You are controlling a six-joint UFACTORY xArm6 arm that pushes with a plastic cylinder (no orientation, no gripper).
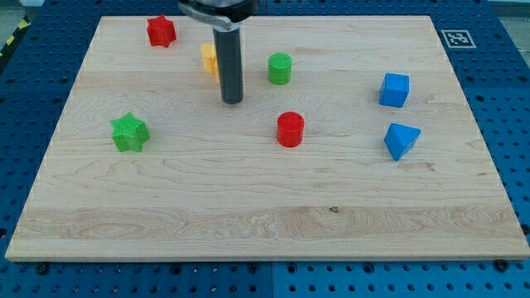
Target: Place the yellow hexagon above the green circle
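The pale wooden board [265,207] fills most of the view, set on a blue perforated table [505,50]. Rising from it is my straight dark rod, its lower end, my tip [233,101], resting on the board; a bare rod has nothing to clench or release, and it holds no block.

Of the blocks, the blue plastic cube [395,89] and the blue plastic triangular block [402,140] lie well off to my tip's right. The green plastic star [130,132] sits well to its left and slightly toward the view's bottom; the red plastic star [161,31] lies up and to the left. The red plastic cylinder [291,129] is to the right and a little below. The green circle, a short green plastic cylinder [280,68], stands up and to the right of my tip. The yellow plastic hexagon [209,59] is partly hidden behind the rod, just up and left of my tip; whether they touch I cannot tell.

The step in hand looks like the approach to the hexagon. It lies left of the circle at about its level, so the next move likely calls for getting my tip to the hexagon's lower-left side and pushing it up and rightward, steering clear of the circle.
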